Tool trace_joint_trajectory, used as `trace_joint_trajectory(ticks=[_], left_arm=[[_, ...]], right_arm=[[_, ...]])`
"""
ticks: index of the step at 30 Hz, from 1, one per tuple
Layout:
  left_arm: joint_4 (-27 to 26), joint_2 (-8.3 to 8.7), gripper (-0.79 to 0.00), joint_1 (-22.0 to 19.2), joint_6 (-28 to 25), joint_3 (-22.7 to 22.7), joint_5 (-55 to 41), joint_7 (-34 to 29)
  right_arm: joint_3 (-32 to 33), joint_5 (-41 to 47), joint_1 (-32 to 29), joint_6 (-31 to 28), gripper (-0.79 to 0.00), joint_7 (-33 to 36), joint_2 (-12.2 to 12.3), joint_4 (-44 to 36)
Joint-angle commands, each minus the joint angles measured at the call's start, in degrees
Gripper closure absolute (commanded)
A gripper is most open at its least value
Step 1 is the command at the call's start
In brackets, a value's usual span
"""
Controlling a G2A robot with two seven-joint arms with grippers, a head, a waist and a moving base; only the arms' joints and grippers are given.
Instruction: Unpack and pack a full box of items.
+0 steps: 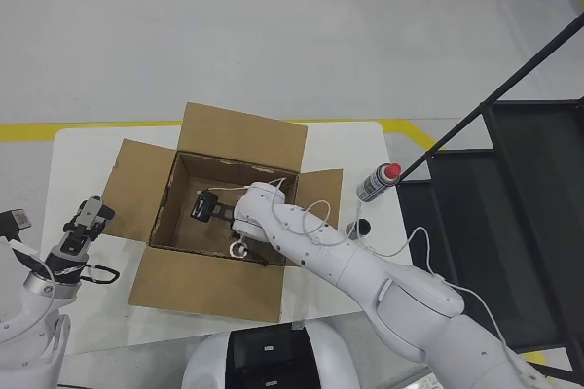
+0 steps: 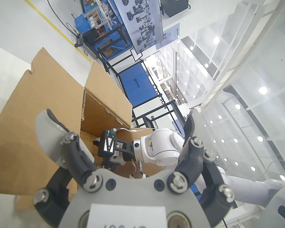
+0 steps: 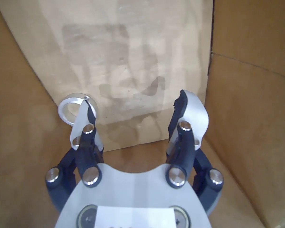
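Observation:
An open cardboard box (image 1: 224, 131) stands in the middle of the white table (image 1: 88, 146), its flaps folded outward. My right gripper (image 1: 204, 206) is down inside the box, open, with nothing between its fingers. In the right wrist view the gripper (image 3: 134, 99) hangs over the bare box floor (image 3: 133, 36), and a clear ring-shaped tape roll (image 3: 70, 110) lies beside one fingertip. My left gripper (image 1: 88, 218) is open and holds nothing, just outside the box's left flap. The left wrist view looks past the gripper (image 2: 117, 122) at the box (image 2: 26, 110) and the right gripper (image 2: 106, 145).
A spray can with a red cap (image 1: 378, 182) stands on the table right of the box, with a small black round object (image 1: 360, 229) near it. A black metal rack (image 1: 506, 194) borders the table's right side.

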Motion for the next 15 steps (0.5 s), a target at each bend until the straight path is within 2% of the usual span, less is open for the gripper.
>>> trace_joint_trajectory(ticks=[1,5,9,15], left_arm=[[0.0,0.0,-0.785,0.0,0.0,0.0,0.0,0.0],[0.0,0.0,-0.785,0.0,0.0,0.0,0.0,0.0],[0.0,0.0,-0.785,0.0,0.0,0.0,0.0,0.0],[0.0,0.0,-0.785,0.0,0.0,0.0,0.0,0.0]], right_arm=[[0.4,-0.2,-0.6,-1.9,-0.785,1.5,0.5,-2.0],[0.6,-0.6,-2.3,-2.6,-0.785,5.0,0.9,-5.4],[0.3,-1.1,-3.0,-1.8,-0.779,5.6,0.6,-5.1],[-0.3,-1.6,-2.7,-1.5,-0.625,3.9,-0.3,-1.1]])
